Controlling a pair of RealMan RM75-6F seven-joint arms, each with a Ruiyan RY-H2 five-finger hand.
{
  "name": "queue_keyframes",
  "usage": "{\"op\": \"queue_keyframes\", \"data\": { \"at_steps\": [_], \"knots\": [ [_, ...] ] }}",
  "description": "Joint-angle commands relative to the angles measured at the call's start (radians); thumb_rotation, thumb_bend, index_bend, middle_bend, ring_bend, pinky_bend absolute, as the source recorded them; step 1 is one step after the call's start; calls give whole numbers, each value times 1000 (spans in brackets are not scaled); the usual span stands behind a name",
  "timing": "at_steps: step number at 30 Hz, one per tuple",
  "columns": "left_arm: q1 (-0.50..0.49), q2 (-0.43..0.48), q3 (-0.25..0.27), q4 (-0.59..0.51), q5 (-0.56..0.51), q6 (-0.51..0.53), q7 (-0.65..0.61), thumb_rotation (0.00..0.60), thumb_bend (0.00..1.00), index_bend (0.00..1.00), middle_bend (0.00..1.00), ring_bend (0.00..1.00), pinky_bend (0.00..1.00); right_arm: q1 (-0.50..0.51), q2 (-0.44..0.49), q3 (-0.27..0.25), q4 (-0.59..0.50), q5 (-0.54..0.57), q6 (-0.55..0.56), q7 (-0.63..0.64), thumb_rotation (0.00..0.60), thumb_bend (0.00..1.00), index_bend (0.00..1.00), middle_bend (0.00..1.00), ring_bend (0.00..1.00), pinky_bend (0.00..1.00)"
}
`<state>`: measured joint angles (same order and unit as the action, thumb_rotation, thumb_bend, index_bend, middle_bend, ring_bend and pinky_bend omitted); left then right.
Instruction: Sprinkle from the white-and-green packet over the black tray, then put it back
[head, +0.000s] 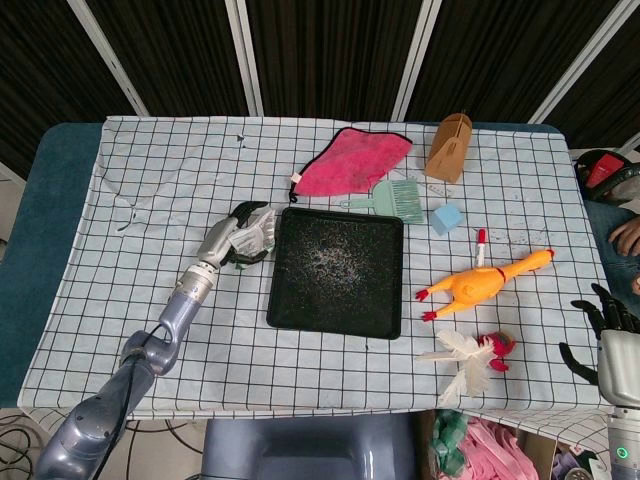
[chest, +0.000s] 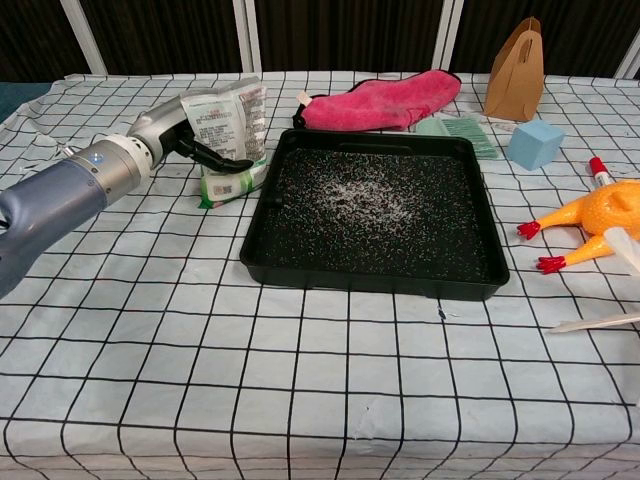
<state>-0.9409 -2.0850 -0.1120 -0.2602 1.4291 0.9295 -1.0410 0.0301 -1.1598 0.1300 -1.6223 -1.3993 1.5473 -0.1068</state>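
Your left robot hand (chest: 185, 135) is letting go of the white-and-green packet (chest: 228, 122), its lower end on the counter (chest: 300, 350) just left of the black tray (chest: 470, 275); your right robot hand (head: 598, 330) hangs spread, holding nothing.

The head view looks steeply down from high above the whole table (head: 80, 330). The chest view sits low and close at the near edge, facing across. Both share the black tray (head: 336, 272) just right of the left hand (head: 232, 243).
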Motion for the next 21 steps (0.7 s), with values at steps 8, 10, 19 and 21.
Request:
{"op": "queue_keyframes", "data": {
  "at_steps": [8, 10, 19, 21],
  "knots": [
    [66, 148, 33, -212, 34, 67, 114, 600, 258, 118, 100, 28, 116, -1, -1, 2, -1, 1, 3, -6, 600, 214, 282, 83, 142, 253],
    [84, 196, 38, -295, 41, 94, 138, 600, 258, 117, 102, 28, 115, -1, -2, 2, 0, 1, 4, -6, 600, 215, 282, 83, 142, 254],
    [113, 362, 49, -598, 59, 121, 250, 600, 258, 117, 104, 29, 113, -2, -3, 3, 0, -1, 9, -10, 600, 215, 284, 83, 142, 254],
    [116, 383, 44, -643, 55, 123, 282, 600, 258, 116, 104, 29, 111, -3, -3, 3, 0, -1, 10, -9, 600, 214, 284, 83, 142, 254]
  ]
}}
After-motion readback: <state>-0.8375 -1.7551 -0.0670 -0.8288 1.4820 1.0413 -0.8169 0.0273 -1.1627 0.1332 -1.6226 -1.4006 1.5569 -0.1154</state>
